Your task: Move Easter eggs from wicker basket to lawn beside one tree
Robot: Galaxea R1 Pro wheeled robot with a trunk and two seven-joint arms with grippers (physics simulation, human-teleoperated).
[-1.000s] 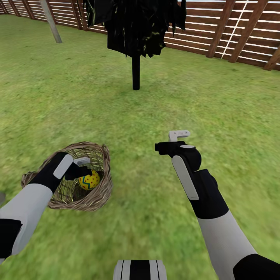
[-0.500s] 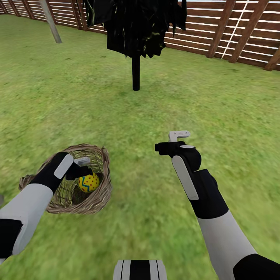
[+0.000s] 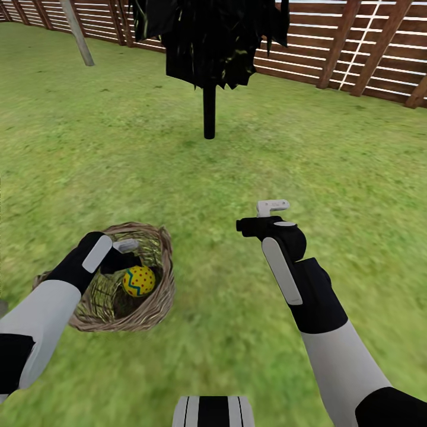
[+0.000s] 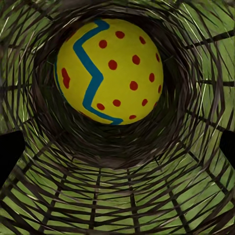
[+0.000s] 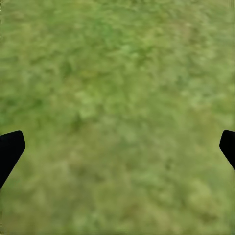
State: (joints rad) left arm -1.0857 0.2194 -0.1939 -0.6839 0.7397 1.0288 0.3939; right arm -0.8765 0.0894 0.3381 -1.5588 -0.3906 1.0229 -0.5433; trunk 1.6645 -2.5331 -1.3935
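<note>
The wicker basket [image 3: 155, 299] stands upright on the lawn [image 3: 196, 178] at the lower left. One yellow Easter egg [image 3: 139, 280] with a blue zigzag and red dots rests inside it. In the left wrist view the egg [image 4: 108, 71] sits deep in the basket [image 4: 117, 196], ahead of the fingers. My left gripper [image 3: 131, 255] reaches into the basket's mouth, open, just above and beside the egg. My right gripper [image 3: 261, 214] hangs open over bare grass to the right. A pale grey tree trunk [image 3: 77, 31] stands at the far left.
A black-trunked tree [image 3: 209, 112] with near-black foliage stands straight ahead. A brown slatted fence [image 3: 356, 53] runs along the back. Open grass [image 5: 117, 107] lies under my right gripper and between the basket and both trees.
The basket and the egg in it have shifted slightly to the right and nearer. Both arms have hardly moved.
</note>
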